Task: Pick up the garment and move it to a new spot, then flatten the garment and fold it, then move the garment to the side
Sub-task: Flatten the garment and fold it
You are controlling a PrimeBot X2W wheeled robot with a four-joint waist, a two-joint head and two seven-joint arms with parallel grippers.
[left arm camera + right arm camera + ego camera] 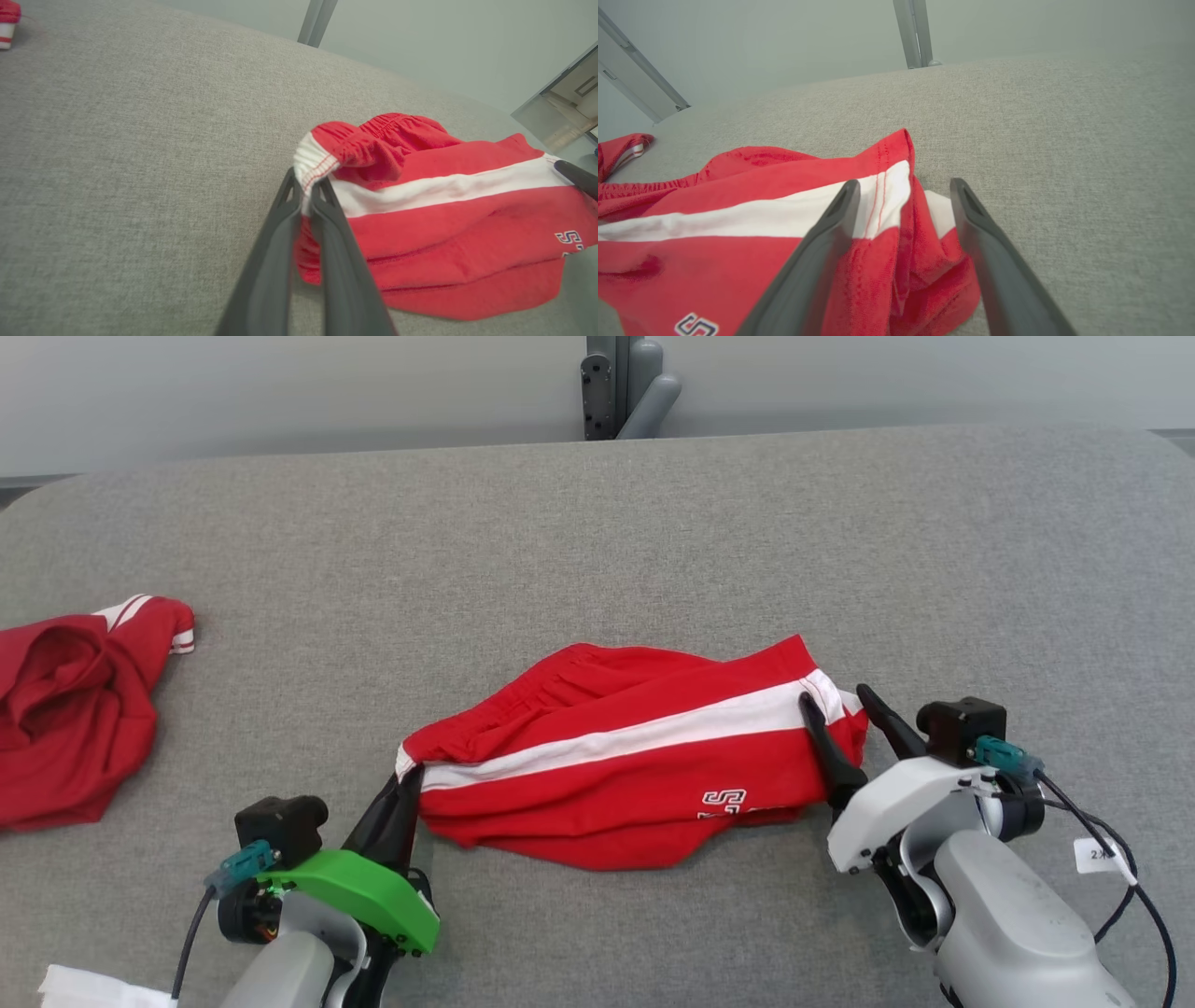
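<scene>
Our left gripper [306,184] pinches the left waistband corner of the red, white-striped cloth shorts [616,775]; our right gripper [904,184] stands open, astride their right hem.

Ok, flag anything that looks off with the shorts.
The red shorts aren't flat: the hem end lies bunched inside the open right pincer, while the left pincer pinches the waistband corner. Nothing looks torn.

surface: grey fabric tabletop [653,541] | wall [280,383]: pale grey | post [616,383]: grey metal, behind
</scene>
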